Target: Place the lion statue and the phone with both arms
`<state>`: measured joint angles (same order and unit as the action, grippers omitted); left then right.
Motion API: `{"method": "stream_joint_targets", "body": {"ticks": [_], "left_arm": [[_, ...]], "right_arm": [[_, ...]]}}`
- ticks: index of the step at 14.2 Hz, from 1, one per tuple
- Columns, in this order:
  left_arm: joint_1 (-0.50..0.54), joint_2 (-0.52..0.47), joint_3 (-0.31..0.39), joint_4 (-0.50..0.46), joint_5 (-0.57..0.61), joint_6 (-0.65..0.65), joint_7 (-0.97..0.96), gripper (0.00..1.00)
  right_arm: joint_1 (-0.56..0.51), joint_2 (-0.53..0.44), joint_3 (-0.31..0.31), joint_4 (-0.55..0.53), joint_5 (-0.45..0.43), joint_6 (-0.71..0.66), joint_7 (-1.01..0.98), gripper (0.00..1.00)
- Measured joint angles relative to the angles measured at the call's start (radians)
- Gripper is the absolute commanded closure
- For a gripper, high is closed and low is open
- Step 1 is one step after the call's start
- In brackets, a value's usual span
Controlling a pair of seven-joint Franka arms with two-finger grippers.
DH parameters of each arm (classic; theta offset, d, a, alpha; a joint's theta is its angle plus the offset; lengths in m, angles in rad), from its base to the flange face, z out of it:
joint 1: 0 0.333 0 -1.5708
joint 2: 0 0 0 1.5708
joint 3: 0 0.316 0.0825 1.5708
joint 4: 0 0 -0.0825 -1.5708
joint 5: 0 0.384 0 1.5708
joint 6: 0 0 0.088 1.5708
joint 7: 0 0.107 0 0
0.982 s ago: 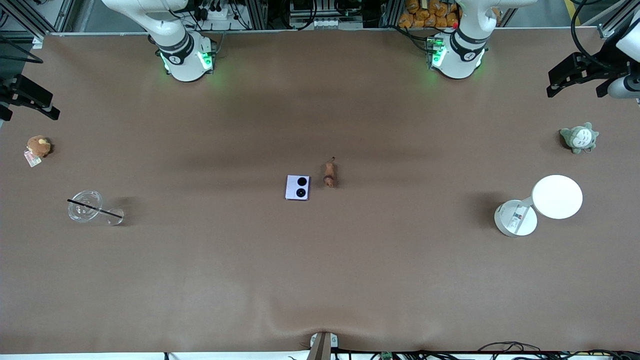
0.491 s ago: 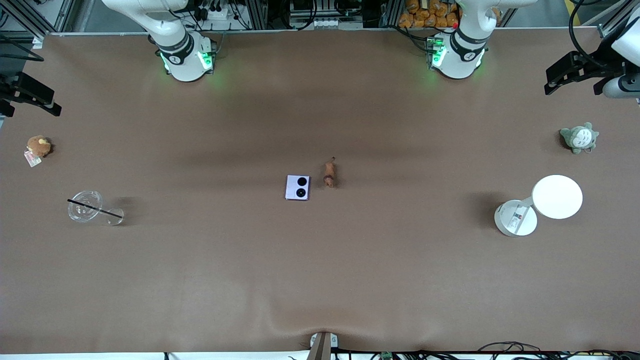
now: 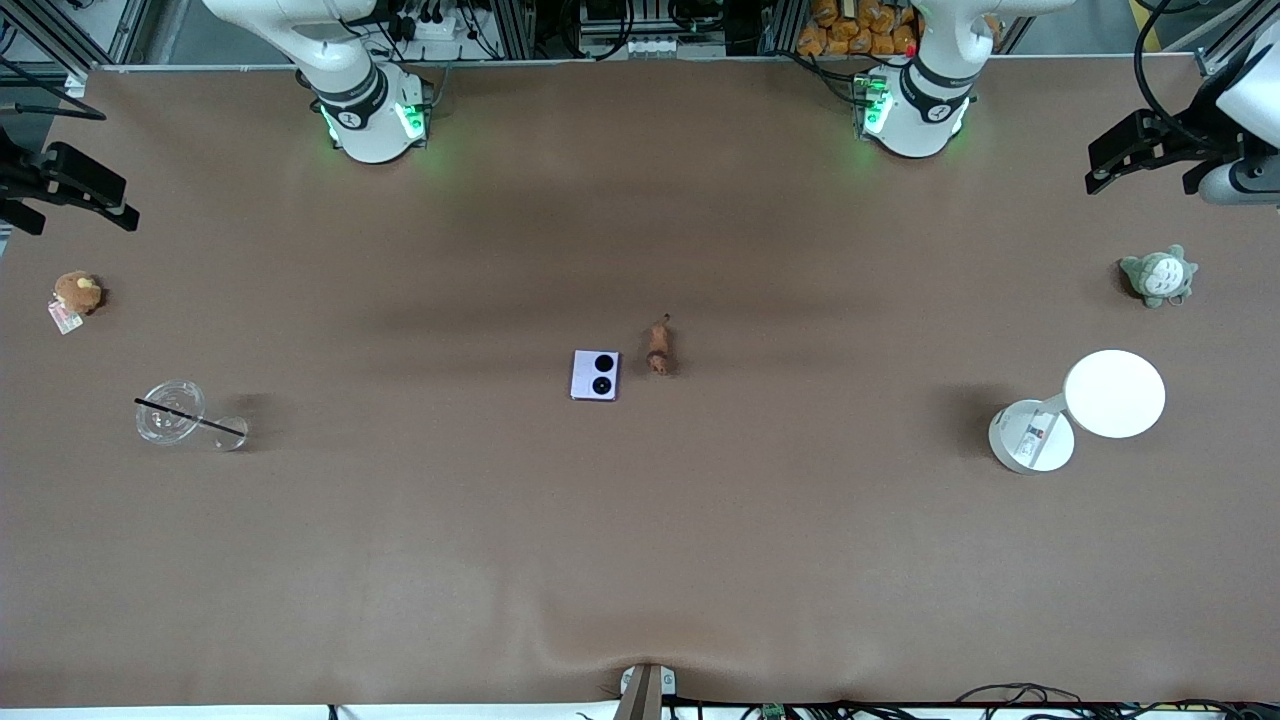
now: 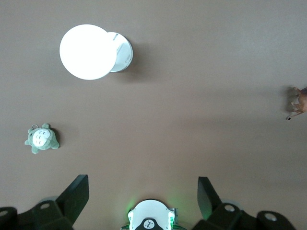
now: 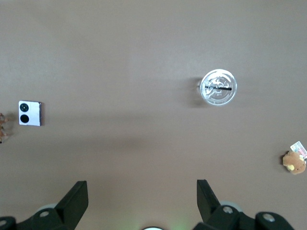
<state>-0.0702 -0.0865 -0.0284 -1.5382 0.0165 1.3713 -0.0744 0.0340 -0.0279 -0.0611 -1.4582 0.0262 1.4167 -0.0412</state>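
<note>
So at this point you had both arms parked way out at the ends of the worktop [image 3: 640, 560], high up. The left tool [image 4: 141, 189] was spread wide with nothing in it, sitting over the left arm's end near the grey plush [image 3: 1158, 276] and the white round stand [image 3: 1080, 410]. The right tool [image 5: 141, 189] was just as wide and empty, over the right arm's end near the brown plush [image 3: 76, 292] and the clear cup with a straw [image 3: 172, 412].

The lion statue [image 3: 658, 347] and the phone [image 3: 595, 374] were in the middle of the worktop, just beside each other but not touching, phone a bit nearer the front camera and toward the right arm's end.

My worry: those two sat so close that if you brought both arms in together, the tools could bump each other or knock the neighbouring item. The lion is tiny and standing on its legs, so a slightly off grip would probably just flick it away. The phone is flat, so the fingers might skid off its edges.
</note>
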Motion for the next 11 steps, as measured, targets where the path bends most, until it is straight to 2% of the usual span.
{"method": "stream_joint_targets", "body": {"ticks": [6, 11], "left_arm": [[-0.009, 0.025, -0.012, 0.000, 0.000, 0.008, -0.007, 0.00], [-0.013, 0.064, -0.095, 0.000, -0.001, 0.052, -0.033, 0.00]], "right_arm": [[-0.001, 0.011, -0.009, 0.000, -0.001, 0.046, 0.000, 0.00], [-0.004, 0.080, -0.013, -0.001, -0.001, 0.167, 0.000, 0.00]]}}
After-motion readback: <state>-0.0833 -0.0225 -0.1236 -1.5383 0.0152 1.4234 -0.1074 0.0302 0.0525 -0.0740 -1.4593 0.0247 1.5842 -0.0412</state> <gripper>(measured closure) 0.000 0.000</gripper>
